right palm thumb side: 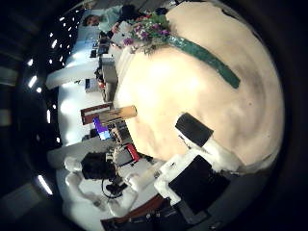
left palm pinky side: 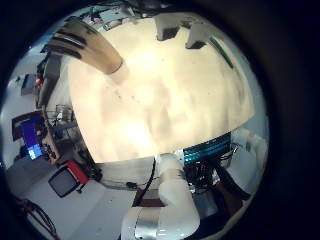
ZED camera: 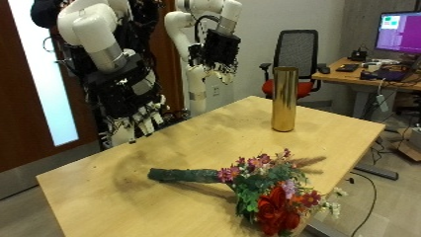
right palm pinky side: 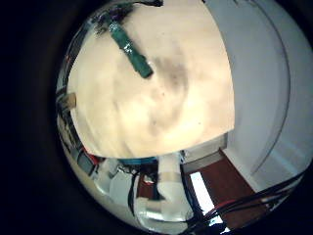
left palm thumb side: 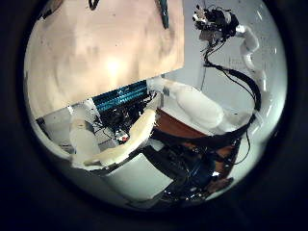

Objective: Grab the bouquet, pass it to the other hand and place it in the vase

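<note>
In the outside view a bouquet (ZED camera: 263, 186) of red, pink and purple flowers lies on the wooden table (ZED camera: 119, 183), its green-wrapped stems (ZED camera: 185, 176) pointing toward the arms. A tall gold vase (ZED camera: 285, 99) stands upright near the far table edge. My right hand (ZED camera: 131, 117) hangs above the table's near corner, fingers relaxed, holding nothing. My left hand (ZED camera: 217, 47) is high above the far side, open and holding nothing. The right thumb side palm view shows the bouquet (right palm thumb side: 178, 40) and the vase (right palm thumb side: 117, 114). The right little finger side palm view shows the stems (right palm pinky side: 130, 51).
A black office chair (ZED camera: 300, 54) stands behind the table. A desk with a monitor (ZED camera: 399, 30) is beyond the vase. A dark wooden door (ZED camera: 20, 89) is behind the right arm.
</note>
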`<state>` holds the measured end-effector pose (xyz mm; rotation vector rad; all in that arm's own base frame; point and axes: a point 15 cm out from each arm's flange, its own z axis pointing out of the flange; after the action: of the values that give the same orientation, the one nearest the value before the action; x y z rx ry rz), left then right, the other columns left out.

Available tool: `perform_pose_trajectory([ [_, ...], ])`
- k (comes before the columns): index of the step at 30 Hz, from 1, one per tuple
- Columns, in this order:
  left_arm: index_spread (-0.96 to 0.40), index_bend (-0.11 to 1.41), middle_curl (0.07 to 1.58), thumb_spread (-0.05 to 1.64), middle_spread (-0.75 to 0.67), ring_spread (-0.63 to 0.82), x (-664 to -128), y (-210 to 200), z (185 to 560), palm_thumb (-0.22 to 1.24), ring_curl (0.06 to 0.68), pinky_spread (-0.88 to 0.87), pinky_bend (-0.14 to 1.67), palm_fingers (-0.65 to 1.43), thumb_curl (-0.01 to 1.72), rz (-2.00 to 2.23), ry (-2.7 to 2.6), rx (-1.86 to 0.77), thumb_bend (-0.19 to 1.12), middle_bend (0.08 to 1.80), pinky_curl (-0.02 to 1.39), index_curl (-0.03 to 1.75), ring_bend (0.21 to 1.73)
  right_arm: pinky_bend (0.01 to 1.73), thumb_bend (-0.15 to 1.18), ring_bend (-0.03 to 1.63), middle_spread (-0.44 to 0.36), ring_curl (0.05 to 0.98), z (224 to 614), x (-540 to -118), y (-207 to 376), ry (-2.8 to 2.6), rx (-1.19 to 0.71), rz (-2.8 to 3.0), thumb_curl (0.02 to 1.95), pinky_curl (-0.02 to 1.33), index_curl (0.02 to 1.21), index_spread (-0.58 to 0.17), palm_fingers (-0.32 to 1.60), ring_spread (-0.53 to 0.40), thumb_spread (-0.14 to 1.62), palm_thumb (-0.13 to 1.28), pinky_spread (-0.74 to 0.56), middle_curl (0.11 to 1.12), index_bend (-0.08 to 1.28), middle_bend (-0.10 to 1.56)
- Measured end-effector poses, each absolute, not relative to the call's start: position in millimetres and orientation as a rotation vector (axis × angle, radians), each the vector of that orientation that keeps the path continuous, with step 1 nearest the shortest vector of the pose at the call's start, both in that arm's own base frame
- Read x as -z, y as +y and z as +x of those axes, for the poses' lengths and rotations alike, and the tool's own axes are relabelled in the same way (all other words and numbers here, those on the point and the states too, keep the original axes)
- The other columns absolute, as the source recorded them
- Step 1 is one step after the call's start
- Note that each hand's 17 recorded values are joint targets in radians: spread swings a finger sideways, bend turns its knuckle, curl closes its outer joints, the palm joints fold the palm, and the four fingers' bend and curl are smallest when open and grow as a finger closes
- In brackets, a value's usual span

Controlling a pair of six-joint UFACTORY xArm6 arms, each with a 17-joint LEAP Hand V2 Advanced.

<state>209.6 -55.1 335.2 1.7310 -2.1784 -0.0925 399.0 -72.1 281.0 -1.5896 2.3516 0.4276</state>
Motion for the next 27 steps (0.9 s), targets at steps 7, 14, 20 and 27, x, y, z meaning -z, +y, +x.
perform_pose_trajectory([
  [7,0.21,0.17,0.35,0.93,0.27,0.46,-332,-53,212,0.38,0.178,0.48,0.2,0.19,0.3,1.722,-2.172,0.103,-0.03,0.3,0.31,0.29,0.54,0.5,-0.02,0.57,0.186,0.236,448,-225,-67,2.368,-0.42,-1.495,0.38,0.3,0.23,-0.054,0.18,0.132,1.09,0.62,0.24,0.37,0.13,0.36],
  [14,0.21,0.16,0.35,0.93,0.29,0.47,-333,-53,214,0.38,0.176,0.49,0.2,0.2,0.3,1.723,-2.173,0.103,-0.03,0.3,0.31,0.29,0.54,0.49,-0.02,0.59,0.182,0.24,465,-182,-56,2.39,-0.455,-1.494,0.38,0.29,0.25,-0.06,0.18,0.131,1.09,0.63,0.23,0.38,0.14,0.39],
  [20,0.21,0.17,0.35,0.93,0.25,0.42,-335,-53,220,0.37,0.176,0.48,0.21,0.19,0.31,1.72,-2.173,0.104,-0.03,0.29,0.31,0.29,0.54,0.48,-0.02,0.6,0.177,0.241,474,-161,-53,2.406,-0.451,-1.495,0.38,0.28,0.25,-0.055,0.18,0.131,1.07,0.65,0.23,0.38,0.15,0.4],
  [27,0.21,0.15,0.35,0.93,0.24,0.44,-334,-53,222,0.37,0.172,0.48,0.2,0.2,0.31,1.715,-2.172,0.108,-0.03,0.29,0.31,0.29,0.53,0.46,-0.02,0.62,0.165,0.243,481,-149,-49,2.408,-0.449,-1.508,0.4,0.27,0.27,-0.052,0.22,0.123,1.04,0.7,0.21,0.38,0.16,0.41],
])
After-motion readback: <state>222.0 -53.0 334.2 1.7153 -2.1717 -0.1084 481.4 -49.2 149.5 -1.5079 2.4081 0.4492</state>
